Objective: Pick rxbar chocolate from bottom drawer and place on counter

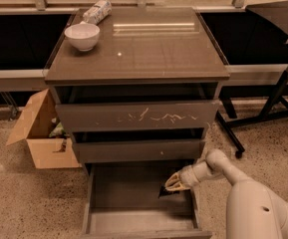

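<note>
The bottom drawer (pixel 133 222) is pulled open below the two shut drawers. My gripper (pixel 169 186) reaches down into its right rear part from the right. It is opening at the rxbar chocolate (pixel 166 193), a small black bar that shows just under the fingertips, close above the drawer floor. The counter (pixel 148 44) is the glossy grey-brown top of the cabinet, well above the gripper.
A white bowl (pixel 82 36) and a white-and-grey cylindrical packet (pixel 96 11) stand at the counter's back left. An open cardboard box (pixel 40 133) sits on the floor left of the cabinet. A black stand's legs (pixel 263 114) are on the right.
</note>
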Robot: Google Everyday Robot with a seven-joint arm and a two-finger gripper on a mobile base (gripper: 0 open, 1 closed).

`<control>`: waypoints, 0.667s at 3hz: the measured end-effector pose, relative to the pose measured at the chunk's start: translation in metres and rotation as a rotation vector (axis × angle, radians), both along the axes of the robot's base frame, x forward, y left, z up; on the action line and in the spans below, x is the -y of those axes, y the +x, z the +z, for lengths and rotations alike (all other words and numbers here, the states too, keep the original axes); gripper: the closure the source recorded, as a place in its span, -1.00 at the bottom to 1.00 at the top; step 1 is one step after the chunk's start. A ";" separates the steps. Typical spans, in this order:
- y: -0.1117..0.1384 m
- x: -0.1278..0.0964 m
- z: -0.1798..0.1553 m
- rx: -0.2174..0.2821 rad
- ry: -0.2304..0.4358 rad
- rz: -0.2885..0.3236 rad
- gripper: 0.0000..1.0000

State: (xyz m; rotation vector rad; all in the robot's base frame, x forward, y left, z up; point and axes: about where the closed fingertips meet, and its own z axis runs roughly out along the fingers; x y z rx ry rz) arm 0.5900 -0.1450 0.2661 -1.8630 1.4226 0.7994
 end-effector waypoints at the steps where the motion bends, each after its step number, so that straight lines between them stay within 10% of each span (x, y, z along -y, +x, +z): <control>1: 0.000 0.000 0.000 0.000 0.000 0.000 -0.78; 2: 0.000 0.000 0.000 0.000 0.000 0.000 -1.00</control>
